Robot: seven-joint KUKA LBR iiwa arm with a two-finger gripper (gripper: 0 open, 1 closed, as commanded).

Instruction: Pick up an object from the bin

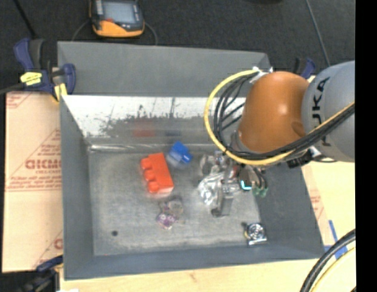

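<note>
Grey metal bin (76,181) on dark flooring, pretty sparse inside. The gripper (221,201) is down low in the right-centre of the bin, right against a crumpled silvery thing (207,190) that looks like foil or a wrapper. Honestly can't tell whether the gripper is apart or closed from this angle, so I wouldn't call it a grab yet.

If that shiny thing is the target, I'd centre over it, close gently since it'll probably squash, then lift straight up.

Nothing much in the way. An orange-red block (156,174) sits to the left, with a small blue piece (179,154) just upper right of it. There's a little purplish bit (169,215) lower left and a small silvery round thing (255,233) near the lower right corner. All are apart from the gripper.
</note>
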